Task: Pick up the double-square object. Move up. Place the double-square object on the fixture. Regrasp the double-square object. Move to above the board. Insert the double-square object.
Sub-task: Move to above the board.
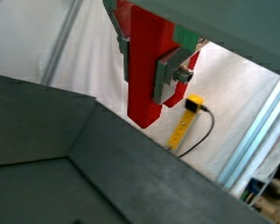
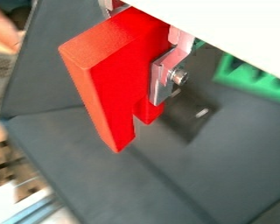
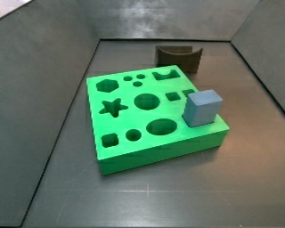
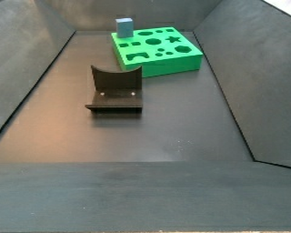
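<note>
In both wrist views my gripper (image 1: 149, 77) (image 2: 140, 80) is shut and empty, its bright red fingers hanging down from the silver brackets (image 1: 171, 74) (image 2: 166, 77). It is held high above the bin floor. The green board (image 3: 139, 120) (image 4: 160, 52) lies on the floor, with its edge (image 2: 254, 74) showing in a wrist view. The fixture (image 3: 178, 57) (image 4: 114, 89), dark with a curved notch, stands apart from the board, and its base (image 2: 192, 121) shows below the red fingers. Neither side view shows the gripper.
A grey-blue cube (image 3: 205, 109) (image 4: 124, 25) stands on one corner of the board. Dark sloping bin walls (image 3: 44, 71) (image 4: 26, 73) enclose the floor. A yellow device with a cable (image 1: 187, 115) hangs outside the bin.
</note>
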You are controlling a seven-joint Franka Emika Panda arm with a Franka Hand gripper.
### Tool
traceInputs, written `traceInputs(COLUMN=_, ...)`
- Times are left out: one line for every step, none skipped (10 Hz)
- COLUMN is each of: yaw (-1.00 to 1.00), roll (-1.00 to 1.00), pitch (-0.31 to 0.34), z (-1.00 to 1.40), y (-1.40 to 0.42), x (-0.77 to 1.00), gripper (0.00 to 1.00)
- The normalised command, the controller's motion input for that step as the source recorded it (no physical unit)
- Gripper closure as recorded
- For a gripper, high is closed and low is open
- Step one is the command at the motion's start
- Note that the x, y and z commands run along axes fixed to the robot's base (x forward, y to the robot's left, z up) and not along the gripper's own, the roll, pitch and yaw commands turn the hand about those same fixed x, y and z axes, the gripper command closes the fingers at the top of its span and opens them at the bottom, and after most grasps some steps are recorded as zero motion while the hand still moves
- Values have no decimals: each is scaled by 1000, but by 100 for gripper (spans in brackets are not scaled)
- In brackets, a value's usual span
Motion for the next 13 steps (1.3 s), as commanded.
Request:
traceInputs(yaw=10, roll=-1000, pitch=-88, z=127, y=-1000, x=-643, gripper=100)
traceInputs(yaw=12, roll=-1000, pitch=-115, z=127, y=-1000, x=-674, gripper=100)
traceInputs(yaw=13, roll=-1000, pitch=-131, z=128, y=-1000, x=-704, gripper=100)
traceInputs(yaw=15, roll=-1000, pitch=-162, z=132, y=-1000, x=-763, gripper=100)
traceInputs(yaw=16, roll=-1000, pitch=-179, z=129, y=-1000, x=-800, gripper=100)
traceInputs(yaw=20, roll=-1000, pitch=-223, z=131, y=-1000, x=-920, gripper=100)
traceInputs(yaw=24, roll=-1000, pitch=-260, z=99, y=-732, x=-778, gripper=100)
traceInputs(yaw=32, roll=-1000, pitch=-317, z=43, y=-309, x=-517, gripper=100)
traceInputs(yaw=27, roll=-1000, pitch=-342, z=25, y=-170, x=-424, gripper=100)
traceInputs(yaw=23, roll=-1000, pitch=-429, z=18, y=-18, x=-341, gripper=100)
traceInputs(yaw=16, roll=-887, pitch=-455, z=4, y=49, x=-311, gripper=100)
traceInputs(yaw=18, roll=-658, pitch=-422, z=-1, y=109, x=-293, gripper=100)
traceInputs(yaw=9, roll=-559, pitch=-406, z=4, y=117, x=-287, gripper=100)
